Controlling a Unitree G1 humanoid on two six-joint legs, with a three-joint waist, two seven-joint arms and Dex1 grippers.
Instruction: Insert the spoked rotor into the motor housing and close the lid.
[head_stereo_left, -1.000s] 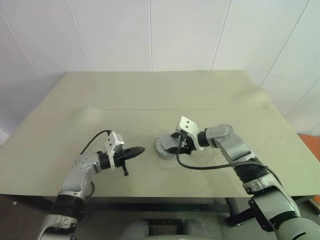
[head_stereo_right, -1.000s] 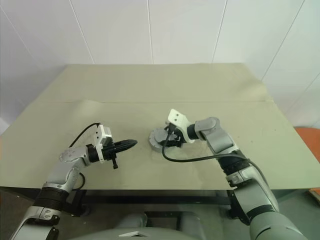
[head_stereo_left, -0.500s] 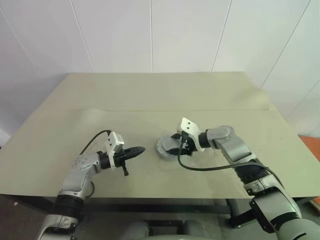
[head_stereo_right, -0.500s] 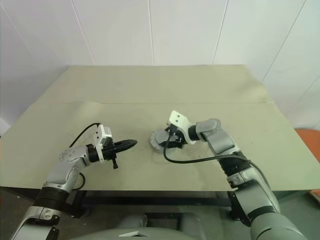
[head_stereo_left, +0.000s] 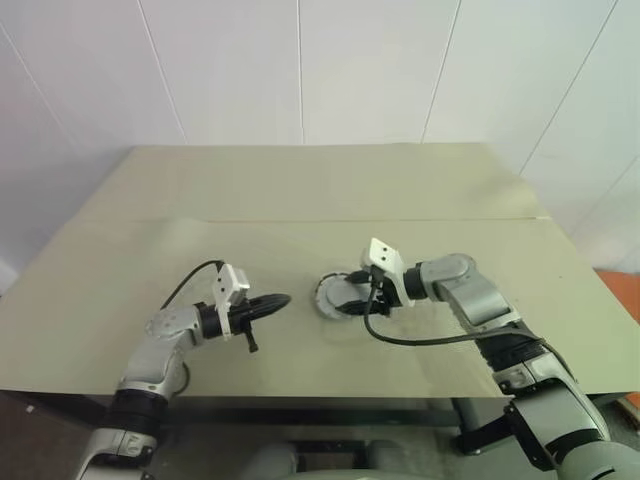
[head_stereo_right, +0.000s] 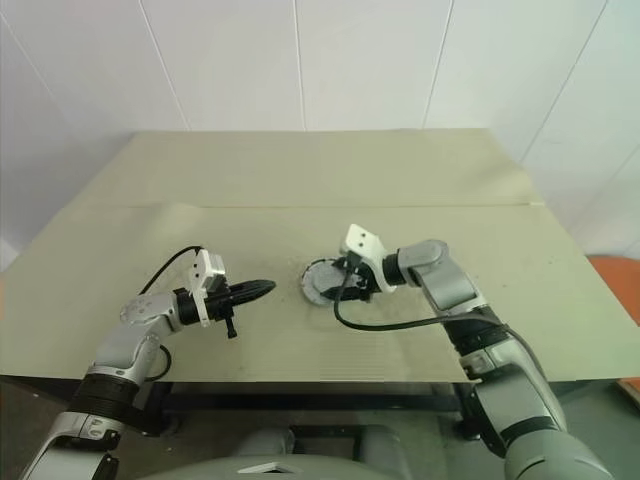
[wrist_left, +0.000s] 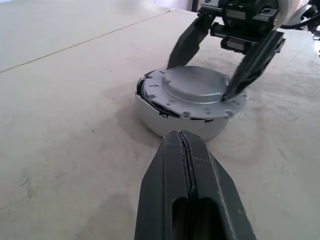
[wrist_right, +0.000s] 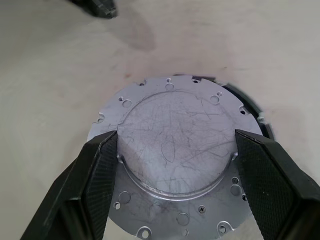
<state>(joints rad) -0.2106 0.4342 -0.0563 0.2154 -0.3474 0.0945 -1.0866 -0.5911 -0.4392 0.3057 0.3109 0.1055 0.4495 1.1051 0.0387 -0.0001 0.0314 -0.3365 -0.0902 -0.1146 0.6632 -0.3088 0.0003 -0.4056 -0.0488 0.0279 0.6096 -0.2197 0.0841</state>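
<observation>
Right claw (wrist_right: 170, 165) grips the lid (wrist_right: 175, 150): its 2 fingers (wrist_right: 95, 175) sit on opposite sides of the raised centre, touching the step, spread wide because that centre is broad. The lid lies flat under the claw on top of the housing (wrist_left: 170, 122), but slightly off-centre (a dark sliver of housing rim peeks out past 1 edge in the right wrist view, and the left wrist view shows the lid overhanging on the side toward the right arm). Judgement: the grip is there to shift or turn the lid until it seats square, so the closing step is in hand, not finished.

Rotor: cannot see it; presumably inside the housing under the lid, but the lid hides that.

Left claw (head_stereo_left: 272, 302) is closed on nothing, the 2 fingers pressed together into 1 wedge. It hovers near the table (head_stereo_left: 300, 190), pointing at the housing, which sits just ahead of its tip, apart, not touching. Likely parked there to stay clear of the right claw while ready to brace the housing wall if it slides.

Risk, as a guess: pushing down with the lid misaligned could jam it or skid the housing toward the left claw.
</observation>
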